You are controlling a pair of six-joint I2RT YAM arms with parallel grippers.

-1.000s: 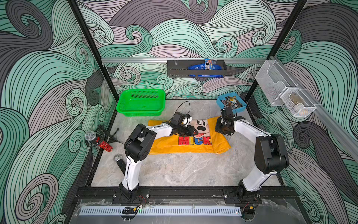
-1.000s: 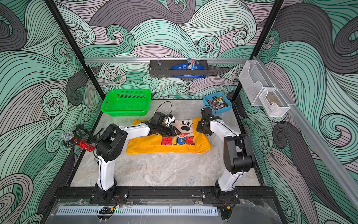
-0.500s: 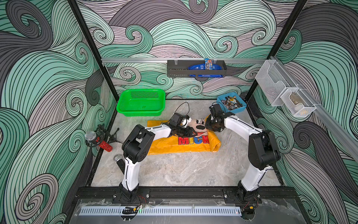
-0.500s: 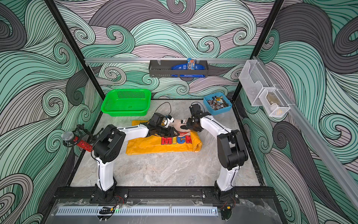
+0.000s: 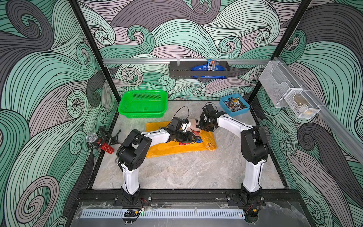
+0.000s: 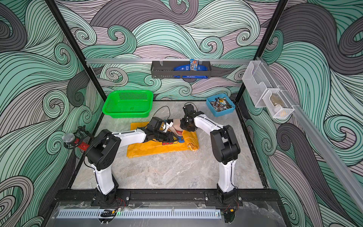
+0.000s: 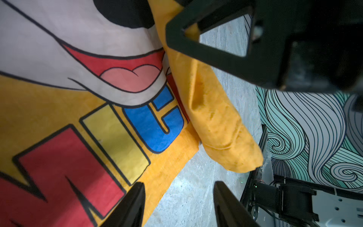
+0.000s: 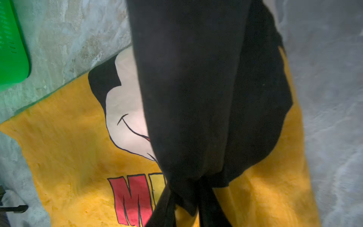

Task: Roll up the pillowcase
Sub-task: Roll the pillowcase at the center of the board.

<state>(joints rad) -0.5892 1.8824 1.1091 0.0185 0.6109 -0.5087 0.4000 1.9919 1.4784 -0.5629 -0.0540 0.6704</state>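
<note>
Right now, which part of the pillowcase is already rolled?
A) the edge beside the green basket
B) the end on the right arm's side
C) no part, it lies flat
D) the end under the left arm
B: the pillowcase shows a rolled tube at the end nearest the right arm; the rest lies flat.

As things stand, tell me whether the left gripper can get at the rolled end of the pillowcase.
Probably yes. The left gripper stands open over the pillowcase, with the rolled end just ahead. The right gripper sits over the roll's far part; the near part looks free.
</note>
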